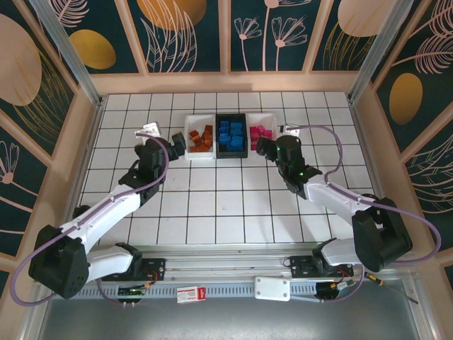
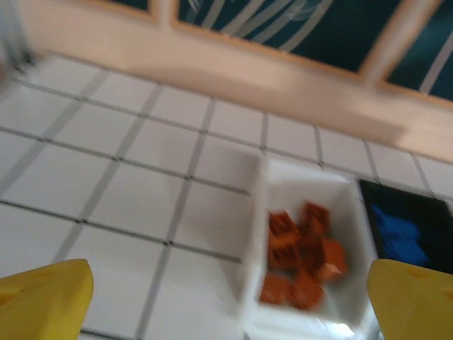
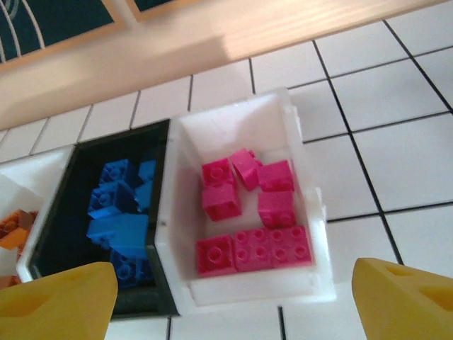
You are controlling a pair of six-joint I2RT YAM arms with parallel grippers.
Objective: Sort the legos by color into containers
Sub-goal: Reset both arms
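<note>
Right gripper [image 3: 230,312] spread, empty, beside white bin [image 3: 233,127] of pink legos [image 3: 272,244]; left gripper [image 2: 226,304] likewise near orange legos [image 2: 301,255] (blue legos [image 3: 117,212] in black bin [image 3: 124,145]). One colour per bin: sorting looks finished.

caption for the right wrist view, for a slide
Open right pincer above a white plastic bin of magenta studded bricks, beside a black bin of blue bricks
</note>
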